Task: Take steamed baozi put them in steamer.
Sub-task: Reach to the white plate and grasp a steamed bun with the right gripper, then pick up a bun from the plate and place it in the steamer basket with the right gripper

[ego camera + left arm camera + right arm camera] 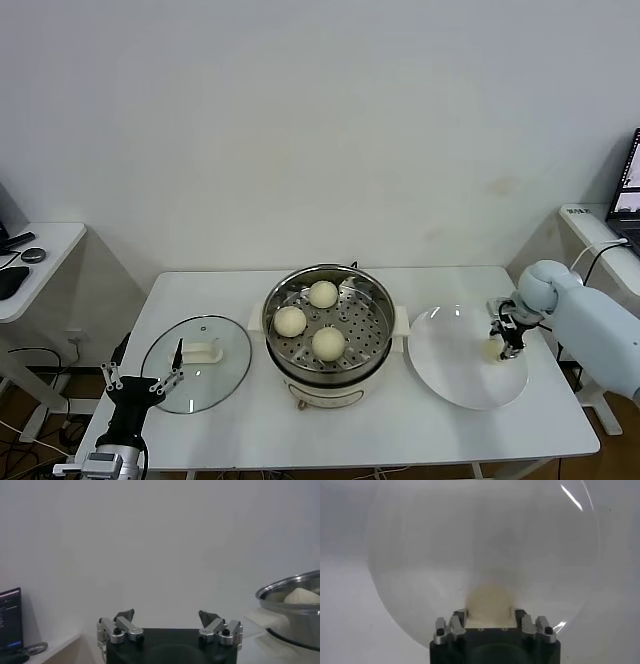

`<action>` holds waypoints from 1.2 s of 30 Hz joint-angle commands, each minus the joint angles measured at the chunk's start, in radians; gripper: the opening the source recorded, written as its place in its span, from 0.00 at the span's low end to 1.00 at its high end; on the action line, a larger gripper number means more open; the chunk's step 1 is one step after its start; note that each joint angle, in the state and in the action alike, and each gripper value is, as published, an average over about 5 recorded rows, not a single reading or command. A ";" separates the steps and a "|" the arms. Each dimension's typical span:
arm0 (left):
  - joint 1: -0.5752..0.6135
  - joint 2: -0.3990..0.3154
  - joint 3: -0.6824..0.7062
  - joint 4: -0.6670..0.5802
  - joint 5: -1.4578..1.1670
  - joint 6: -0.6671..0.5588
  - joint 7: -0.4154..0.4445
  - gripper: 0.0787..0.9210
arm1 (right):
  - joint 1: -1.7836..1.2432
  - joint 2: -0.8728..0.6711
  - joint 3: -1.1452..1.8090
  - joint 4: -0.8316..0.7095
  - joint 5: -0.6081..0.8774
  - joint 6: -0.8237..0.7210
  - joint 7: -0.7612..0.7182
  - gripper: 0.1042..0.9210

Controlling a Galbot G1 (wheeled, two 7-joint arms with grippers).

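Observation:
The steamer (372, 350) stands mid-table with three steamed baozi (323, 294) (290, 321) (328, 343) on its perforated tray. A fourth baozi (491, 350) lies on the white plate (450, 370) to the right. My right gripper (505, 345) is down over the plate's right side. In the right wrist view the right gripper (489, 615) has its fingers pressed against both sides of this baozi (489, 600), which rests on the plate (420, 555). My left gripper (140, 385) hangs open and empty at the table's front left; the left gripper (167, 617) faces the back wall.
A round glass lid (230, 385) with a white handle lies left of the steamer, close to the left gripper. A side desk (40, 250) stands at far left, and a laptop (628, 190) on another desk at far right.

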 commanded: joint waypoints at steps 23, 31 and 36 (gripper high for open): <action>-0.035 0.016 0.031 0.004 -0.013 0.000 0.001 0.88 | 1.055 0.048 -0.871 0.557 0.841 -0.368 0.101 0.41; -0.035 0.014 0.023 0.009 -0.018 -0.002 0.000 0.88 | 0.984 0.208 -0.908 0.596 0.966 -0.514 0.221 0.41; -0.036 0.006 0.014 0.001 -0.022 0.000 0.000 0.88 | 0.864 0.263 -0.876 0.546 0.951 -0.579 0.260 0.41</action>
